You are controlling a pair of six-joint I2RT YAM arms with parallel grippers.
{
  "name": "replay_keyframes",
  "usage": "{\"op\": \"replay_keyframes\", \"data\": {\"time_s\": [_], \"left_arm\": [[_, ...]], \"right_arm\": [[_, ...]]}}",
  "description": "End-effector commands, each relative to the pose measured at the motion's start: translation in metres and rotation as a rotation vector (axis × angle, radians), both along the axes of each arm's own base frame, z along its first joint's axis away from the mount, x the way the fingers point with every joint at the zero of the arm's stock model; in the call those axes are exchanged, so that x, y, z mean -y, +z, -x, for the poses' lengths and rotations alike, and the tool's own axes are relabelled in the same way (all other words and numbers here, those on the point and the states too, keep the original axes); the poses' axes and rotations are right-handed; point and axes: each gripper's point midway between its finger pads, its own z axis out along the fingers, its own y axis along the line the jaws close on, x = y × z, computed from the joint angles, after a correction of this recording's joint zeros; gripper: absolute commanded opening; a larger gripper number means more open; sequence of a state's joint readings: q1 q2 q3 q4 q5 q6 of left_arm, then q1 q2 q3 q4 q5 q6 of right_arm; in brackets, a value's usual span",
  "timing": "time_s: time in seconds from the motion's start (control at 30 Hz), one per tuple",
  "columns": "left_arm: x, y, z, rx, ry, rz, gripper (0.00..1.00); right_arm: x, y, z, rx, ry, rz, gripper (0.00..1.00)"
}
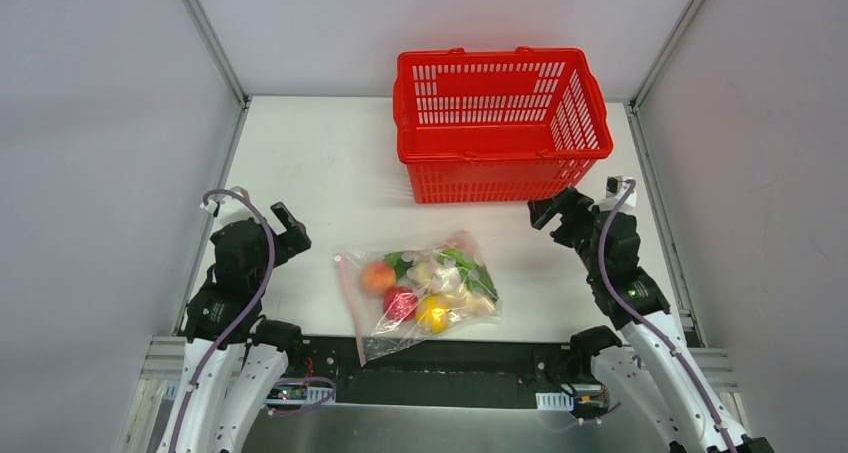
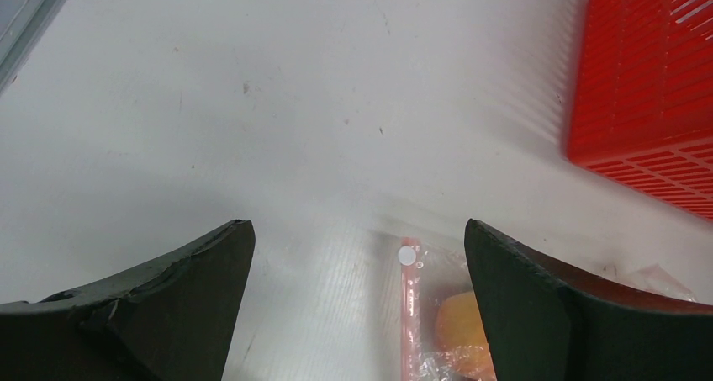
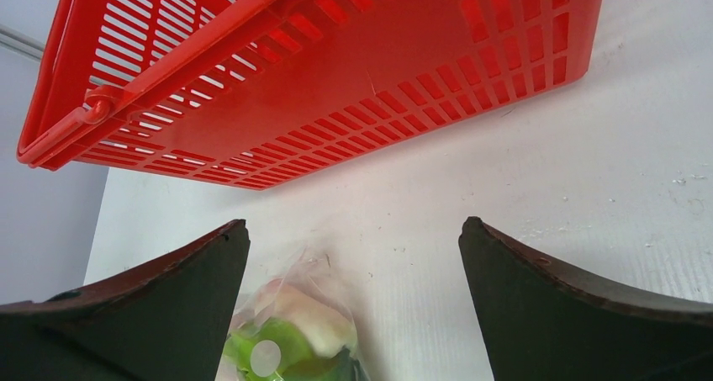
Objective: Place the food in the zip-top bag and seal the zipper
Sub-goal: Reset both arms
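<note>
Red mesh basket (image 1: 500, 123) at 12 o'clock; zip-top bag (image 1: 377, 331) flat at table centre. Left gripper (image 1: 293, 228) at 9 o'clock and right gripper (image 1: 545, 216) at 3, both spread wide, gripping nothing. Food (image 1: 432, 291) already bagged; zipper (image 1: 350, 308) along the bag's 9 o'clock edge. Probably sealing stage: calls for pinching along that strip. No legible writing.

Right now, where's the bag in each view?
Top: bag at centre, toward the bottom.
Left wrist: bag at bottom edge, right of centre, zipper showing.
Right wrist: bag at bottom edge, left of centre.
Shared landmark: red basket, in all three.
</note>
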State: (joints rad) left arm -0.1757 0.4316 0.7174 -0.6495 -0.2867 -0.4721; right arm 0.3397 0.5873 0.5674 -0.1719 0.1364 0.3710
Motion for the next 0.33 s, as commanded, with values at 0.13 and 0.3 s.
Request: {"op": "replay_keyframes", "data": {"time_s": [0.13,0.3], "left_arm": [[0.0076,0.005,-0.0051,0.011,-0.03,0.024,0.99],[0.014,0.0091,-0.0068,0.037,-0.077,0.021,0.99]], "right_arm": [[-0.0019,0.0244,-0.0056,0.066,-0.002,-0.033,1.0],[-0.0004,0.0241,-0.0054,0.069,-0.007,-0.027,1.0]]}}
